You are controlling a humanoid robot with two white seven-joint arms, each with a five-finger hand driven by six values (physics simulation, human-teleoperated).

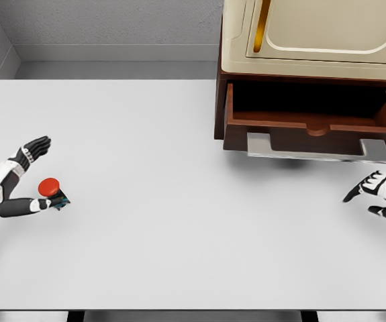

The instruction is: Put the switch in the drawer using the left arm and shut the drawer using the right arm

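Note:
The switch (50, 188), a red round button on a small dark base, sits on the white table (179, 221) at the far left. My left hand (43, 172) is open around it: the fingers (35, 147) are stretched out above it and the thumb lies against its dark base. The brown drawer (313, 127) stands pulled out of the cabinet at the upper right, its inside dark and its grey handle (317, 149) facing me. My right hand (360, 203) rests open at the right edge, below and right of the drawer front.
The cream-topped cabinet (313, 37) with a gold-trimmed panel stands at the back right of the table. A grey wall runs behind the table's far edge.

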